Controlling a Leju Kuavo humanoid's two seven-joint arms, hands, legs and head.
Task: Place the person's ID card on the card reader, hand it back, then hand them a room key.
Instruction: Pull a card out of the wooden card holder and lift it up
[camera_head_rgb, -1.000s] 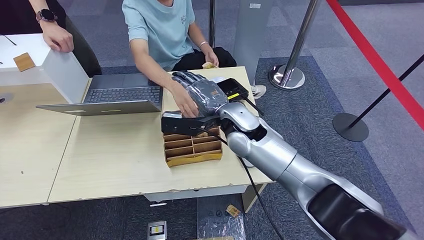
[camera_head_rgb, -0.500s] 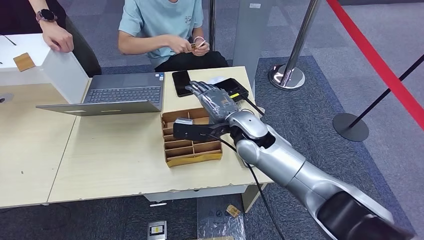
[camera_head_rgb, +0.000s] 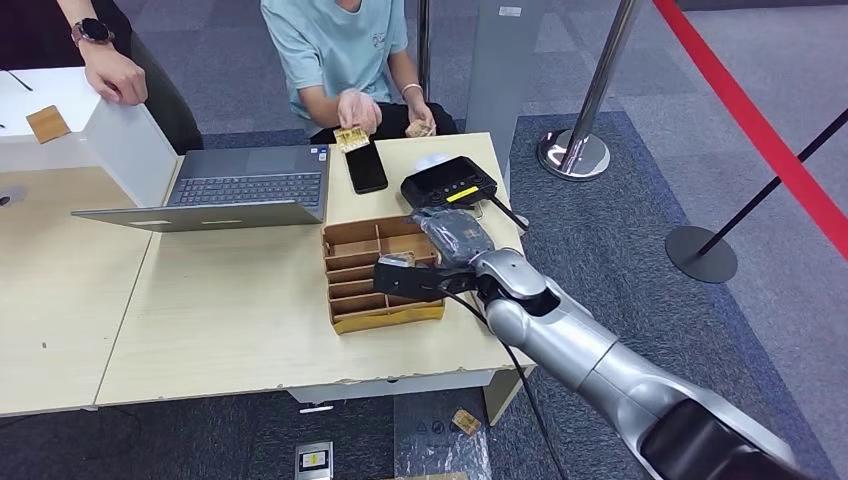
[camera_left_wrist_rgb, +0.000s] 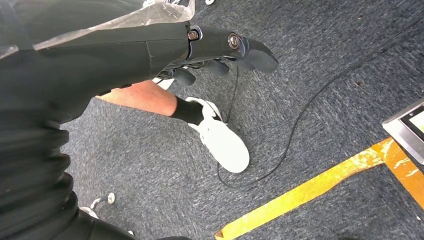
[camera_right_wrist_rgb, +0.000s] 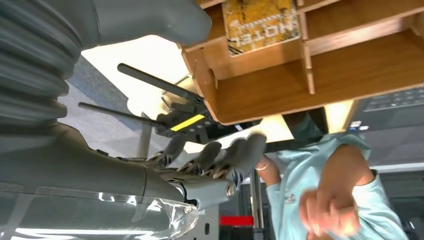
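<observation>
My right hand (camera_head_rgb: 452, 236) hovers with fingers spread and nothing in it over the right side of the wooden compartment box (camera_head_rgb: 385, 318). In the right wrist view its fingers (camera_right_wrist_rgb: 215, 159) hang apart below the box (camera_right_wrist_rgb: 320, 75), where a yellow hotel key card (camera_right_wrist_rgb: 257, 22) lies in one compartment. The black remote controller (camera_head_rgb: 449, 182) sits just beyond the hand on the table. The seated person in a light blue shirt (camera_head_rgb: 345, 40) holds a yellowish card (camera_head_rgb: 350, 137) up over the table's far edge. My left hand (camera_left_wrist_rgb: 220, 47) hangs beside my body, holding nothing.
A black phone (camera_head_rgb: 366, 165) lies between the remote controller and an open laptop (camera_head_rgb: 245, 188). A second person's hand (camera_head_rgb: 115, 75) rests on a white box at the far left. Stanchion posts (camera_head_rgb: 575, 150) and a red belt stand to the right of the table.
The person took the card from my right hand and drew it back, now holding it up. My right hand pulled back from the far edge to above the box.
</observation>
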